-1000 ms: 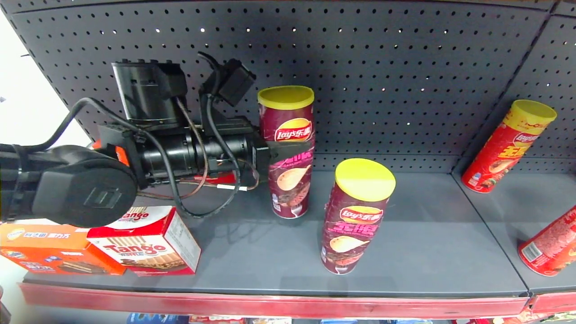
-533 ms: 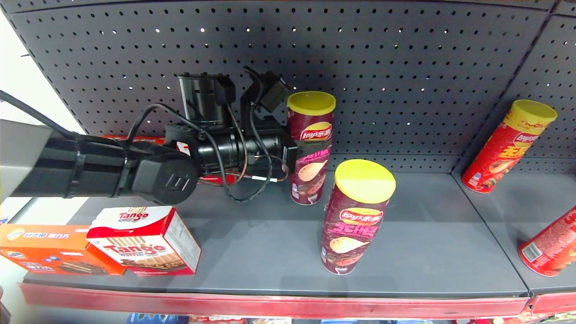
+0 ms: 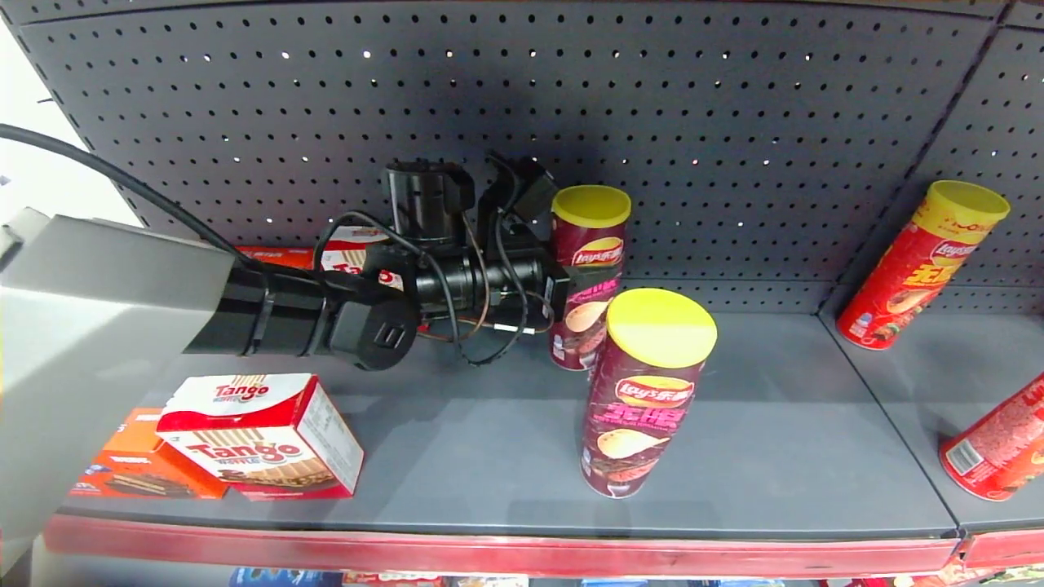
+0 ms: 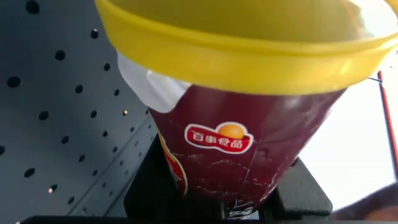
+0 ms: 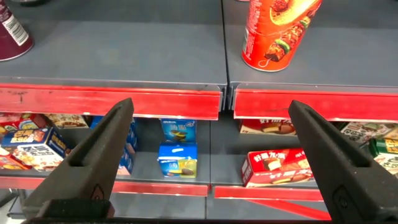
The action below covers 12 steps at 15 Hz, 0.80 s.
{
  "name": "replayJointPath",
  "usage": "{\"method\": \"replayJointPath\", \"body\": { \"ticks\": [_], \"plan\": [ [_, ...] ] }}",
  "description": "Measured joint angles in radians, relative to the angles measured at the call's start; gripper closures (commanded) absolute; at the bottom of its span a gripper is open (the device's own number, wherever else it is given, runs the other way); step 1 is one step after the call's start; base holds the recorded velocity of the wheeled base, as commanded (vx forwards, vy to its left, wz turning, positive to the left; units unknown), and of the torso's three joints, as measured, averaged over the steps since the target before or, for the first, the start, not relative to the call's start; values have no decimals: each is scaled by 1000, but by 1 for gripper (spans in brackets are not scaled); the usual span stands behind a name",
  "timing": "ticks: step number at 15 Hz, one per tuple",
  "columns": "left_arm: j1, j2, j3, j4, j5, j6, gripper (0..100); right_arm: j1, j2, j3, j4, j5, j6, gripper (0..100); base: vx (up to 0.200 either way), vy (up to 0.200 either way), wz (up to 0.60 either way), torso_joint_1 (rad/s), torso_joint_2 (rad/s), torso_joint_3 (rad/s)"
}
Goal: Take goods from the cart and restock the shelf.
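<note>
A maroon chip can with a yellow lid (image 3: 594, 244) stands upright at the back of the grey shelf (image 3: 775, 440), close to the pegboard wall. My left gripper (image 3: 583, 281) is shut on its middle, the arm reaching in from the left. The left wrist view shows the same can (image 4: 249, 143) between the dark fingers (image 4: 298, 186). A second maroon can (image 3: 644, 391) stands in front, slightly to the right, apart from the held one. My right gripper (image 5: 211, 168) is open and holds nothing; it hangs before the shelf's red front edge (image 5: 112, 99).
Two red chip cans (image 3: 922, 265) (image 3: 995, 448) stand on the neighbouring shelf section at the right. A wafer box (image 3: 269, 436) and an orange box (image 3: 139, 473) lie at the front left. More boxes (image 5: 177, 155) fill the lower shelf. A red can (image 5: 277, 31) stands near the right gripper.
My left arm has carried the held maroon can to the right and deeper into the shelf, toward the pegboard and behind the front can. The other goods have stayed put.
</note>
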Motion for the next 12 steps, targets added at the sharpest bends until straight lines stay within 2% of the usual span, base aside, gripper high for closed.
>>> {"method": "replayJointPath", "body": {
  "ticks": [2, 3, 10, 11, 12],
  "plan": [
    [-5, 21, -1, -24, 1, -1, 100, 0, 0, 0, 0, 0, 0, 0, 0, 0, 0, 0, 0, 0],
    [-7, 28, -1, -29, 1, 0, 0, 0, 0, 0, 0, 0, 0, 0, 0, 0, 0, 0, 0, 0],
    [0, -24, 38, -11, 11, -1, 0, 0, 0, 0, 0, 0, 0, 0, 0, 0, 0, 0, 0, 0],
    [2, -55, 58, 1, 28, 0, 0, 0, 0, 0, 0, 0, 0, 0, 0, 0, 0, 0, 0, 0],
    [3, -91, 76, 53, 68, 10, 0, 0, 0, 0, 0, 0, 0, 0, 0, 0, 0, 0, 0, 0]
  ]
}}
